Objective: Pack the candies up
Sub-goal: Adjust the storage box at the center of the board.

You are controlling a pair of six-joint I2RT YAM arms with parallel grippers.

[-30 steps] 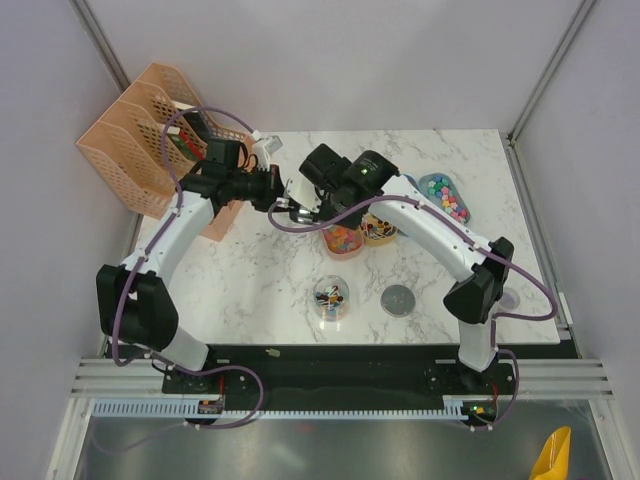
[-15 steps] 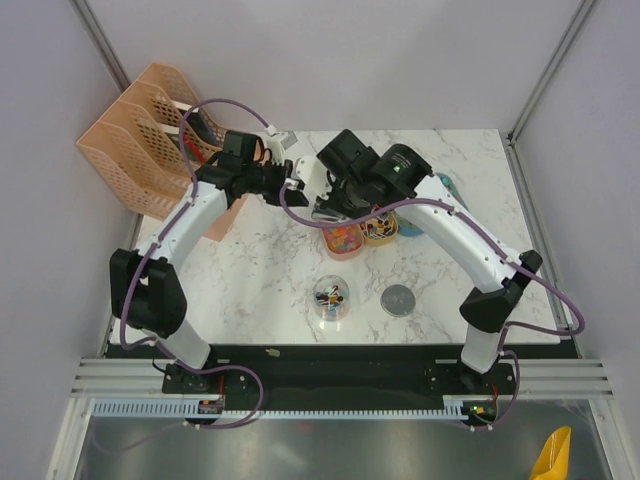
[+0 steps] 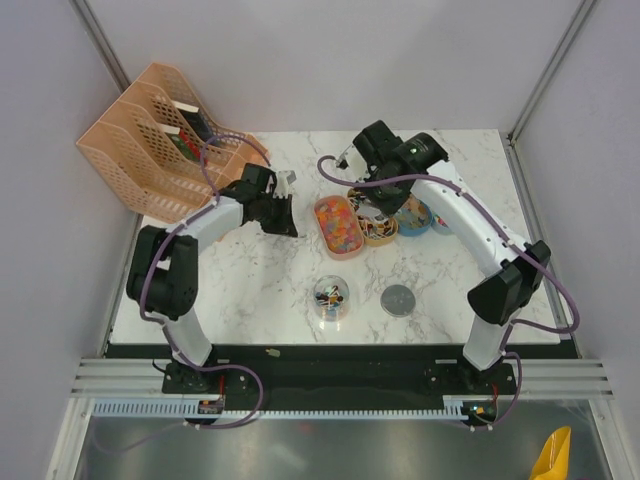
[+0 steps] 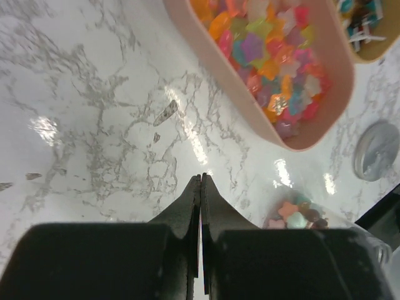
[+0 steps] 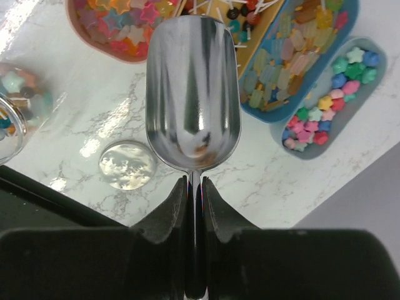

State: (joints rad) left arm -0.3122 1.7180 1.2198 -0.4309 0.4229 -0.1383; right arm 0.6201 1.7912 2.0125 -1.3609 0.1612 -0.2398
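Scoop: polished metal, rounded | candies: glossy stars | table: veined marble

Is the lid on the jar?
No: the grey lid lies flat beside the open jar, apart from it.

one overhead; wrists close, sharing pink tray

Mid-table, the pink tray holds candies — the clear jar stands nearer the arm bases, grey lid just beside it; peach file racks at rear left.
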